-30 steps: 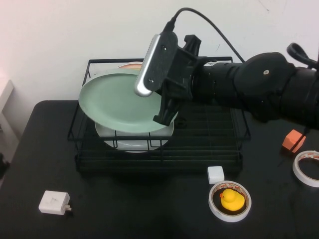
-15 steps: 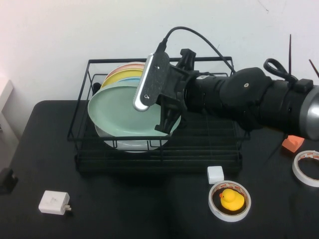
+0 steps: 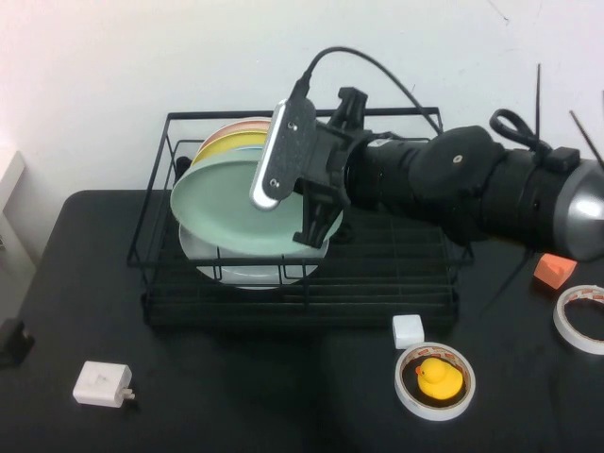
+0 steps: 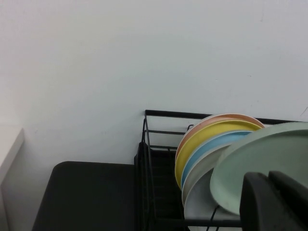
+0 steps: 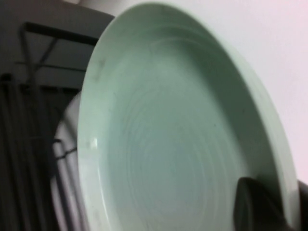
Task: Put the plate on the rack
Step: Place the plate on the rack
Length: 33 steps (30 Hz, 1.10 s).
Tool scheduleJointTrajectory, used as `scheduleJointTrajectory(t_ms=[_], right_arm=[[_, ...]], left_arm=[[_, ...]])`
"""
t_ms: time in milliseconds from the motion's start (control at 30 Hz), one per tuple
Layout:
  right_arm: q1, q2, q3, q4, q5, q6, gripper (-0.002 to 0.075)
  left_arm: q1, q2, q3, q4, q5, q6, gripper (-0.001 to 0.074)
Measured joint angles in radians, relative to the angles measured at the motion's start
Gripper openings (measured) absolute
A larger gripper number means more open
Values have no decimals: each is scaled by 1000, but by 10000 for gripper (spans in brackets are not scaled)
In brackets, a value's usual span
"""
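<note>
The pale mint-green plate [image 3: 231,203] hangs tilted over the left half of the black wire rack [image 3: 302,304]. My right gripper [image 3: 317,219] is shut on its right rim. In the right wrist view the plate [image 5: 168,144] fills the picture, with my right gripper [image 5: 288,211] pinching its rim. The plate sits just in front of standing peach, yellow, light blue and grey-white plates [image 3: 222,143]. My left gripper [image 3: 11,342] is at the table's far left edge; in the left wrist view my left gripper [image 4: 272,202] looks shut and empty, with the plate [image 4: 274,154] and rack [image 4: 146,144] beyond.
A white plate [image 3: 247,271] stands in the rack below the held plate. In front of the rack lie a white charger [image 3: 102,383], a white cube [image 3: 408,330] and a tape roll holding a yellow duck [image 3: 436,379]. An orange block [image 3: 554,269] and another tape roll [image 3: 580,319] are at the right.
My right arm has carried the plate lower and a little right, tipping it more upright toward the standing plates. The left gripper has shifted slightly down at the left edge.
</note>
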Motion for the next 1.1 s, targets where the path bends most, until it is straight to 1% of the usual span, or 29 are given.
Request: scheduleJointTrajectory(t_ms=[167,467,533,667,733,833,967,1033,1100], right_arm=[[0,17,-2,0,27,-10,93],[0,23,-2,0,49,-82,100],[0,33,-6,0,58,-85,132],[0,57,-8,0,63,-89,272],[0,61,-8,0,42,-89,312],[0,61,-8,0,-15,-90,338],[0,35,-8,25,-36,-90,345],[0,-1,-8,53,-24,-90,346],[0,-53,-8,119,-11,-91,346]], left_arm=[[0,0,0,0,4,2,-1],[0,0,0,0,26,4,-1],[0,0,0,0,26,4,-1],[0,0,0,0,26,4,-1],[0,0,0,0,26,4,-1],[0,0,0,0,26,6,-1],[0,0,0,0,24,7,-1],[0,0,0,0,24,7,-1],[0,0,0,0,24,7,-1]])
